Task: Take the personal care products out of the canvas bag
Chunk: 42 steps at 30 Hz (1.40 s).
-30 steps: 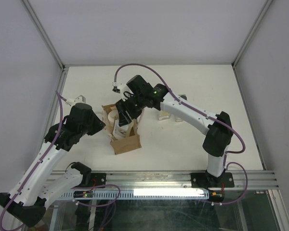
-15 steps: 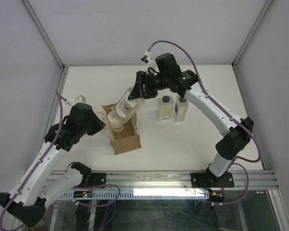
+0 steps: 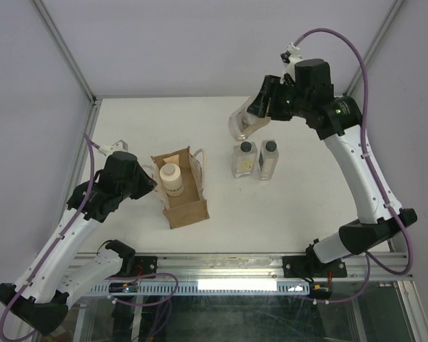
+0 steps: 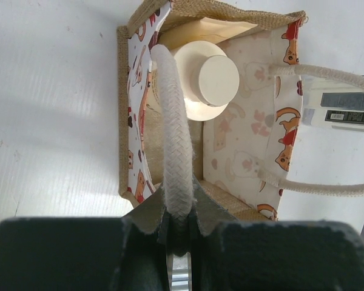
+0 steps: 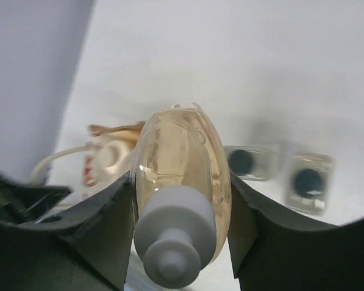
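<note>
Your right gripper (image 5: 181,185) is pinching the slim amber bottle (image 5: 181,160), one finger pressed to each side and the pale cap pointing back at the wrist camera. The bottle hangs tilted in the air, right of the canvas bag (image 3: 189,211) and farther back, well clear of it. Two clear square bottles (image 3: 244,158) stand upright on the table (image 3: 292,214), also right of the bag. Aim for bare table on their side away from the bag. Level the bottle upright before it touches, since so slim a bottle likely tips, and release only once its base sits flat. Your left gripper (image 4: 181,233) is closed on the white loop handle (image 4: 170,121) at the bag's left side. Hold that pinch steady. The cream-white round bottle (image 3: 170,177) stands inside the bag.
</note>
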{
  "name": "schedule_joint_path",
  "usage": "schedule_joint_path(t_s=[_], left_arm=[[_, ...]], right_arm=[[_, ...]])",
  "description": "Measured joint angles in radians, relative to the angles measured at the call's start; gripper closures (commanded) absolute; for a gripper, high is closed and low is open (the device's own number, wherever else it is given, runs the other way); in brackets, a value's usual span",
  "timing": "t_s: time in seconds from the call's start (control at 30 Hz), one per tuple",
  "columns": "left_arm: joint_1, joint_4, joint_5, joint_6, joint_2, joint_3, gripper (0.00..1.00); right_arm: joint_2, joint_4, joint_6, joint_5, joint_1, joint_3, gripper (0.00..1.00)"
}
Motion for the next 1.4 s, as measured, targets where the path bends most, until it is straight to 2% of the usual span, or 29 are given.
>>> schedule_joint_path(t_s=[0.27, 0.4, 0.5, 0.83, 1.1, 1.4], left_arm=[[0.000, 0.008, 0.000, 0.006, 0.020, 0.007, 1.00], [0.000, 0.017, 0.000, 0.007, 0.029, 0.007, 1.00], [0.000, 0.020, 0.001, 0.007, 0.037, 0.013, 1.00], [0.000, 0.021, 0.001, 0.032, 0.065, 0.033, 1.00], [0.000, 0.021, 0.001, 0.034, 0.066, 0.035, 1.00], [0.000, 0.020, 0.001, 0.034, 0.066, 0.035, 1.00]], right_arm=[[-0.071, -0.145, -0.208, 0.501, -0.024, 0.015, 1.00], [-0.111, -0.138, -0.262, 0.673, -0.023, -0.055, 1.00], [-0.126, -0.135, -0.270, 0.742, -0.023, -0.125, 1.00], [-0.098, -0.026, -0.254, 0.739, -0.035, -0.346, 1.00], [-0.079, 0.140, -0.257, 0.686, -0.049, -0.513, 1.00], [-0.022, 0.201, -0.222, 0.579, -0.093, -0.577, 1.00]])
